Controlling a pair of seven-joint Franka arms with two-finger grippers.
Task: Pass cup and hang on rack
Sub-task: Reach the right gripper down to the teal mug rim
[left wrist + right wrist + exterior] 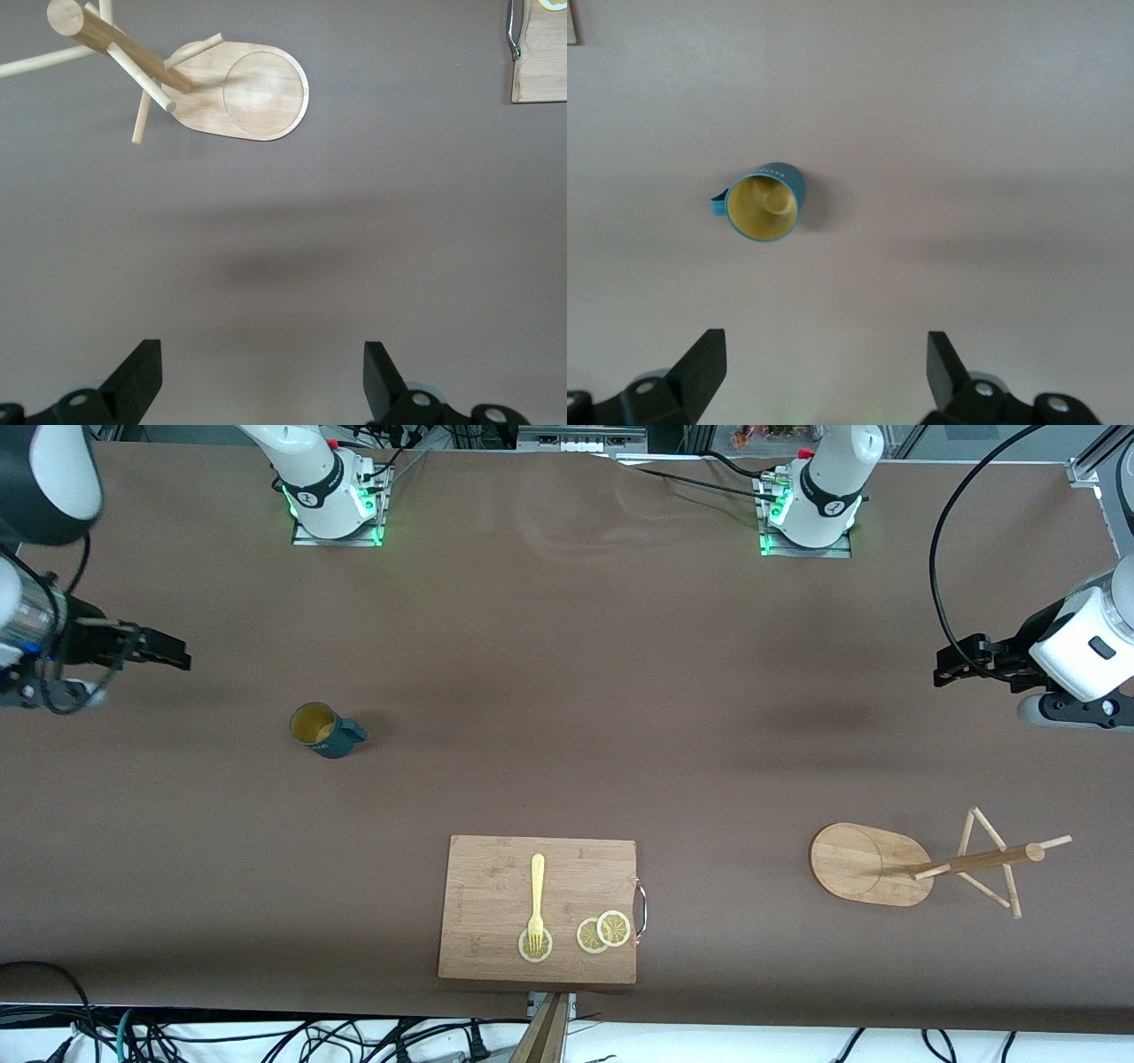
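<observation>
The right arm reaches in from the edge of the front view at its own end of the table, forearm roughly level, and the right gripper (173, 657) hangs in the air over bare tabletop with its fingers (700, 363) spread wide and nothing between them. A little nearer the front camera stands the cup (324, 731), upright on the table, yellow inside showing, its small handle turned toward the left arm's end. Some small lettering runs along its teal wall, too small to read. Nearer the camera again, around mid-table, lies a cutting board (496, 868) carrying a yellow fork (536, 899) and lemon slices (603, 932). Toward the left arm's end the rack (864, 861) stands on its oval base. Above it in the view, the left gripper (950, 666) hovers over bare table, fingers (137, 376) likewise parted and empty.
</observation>
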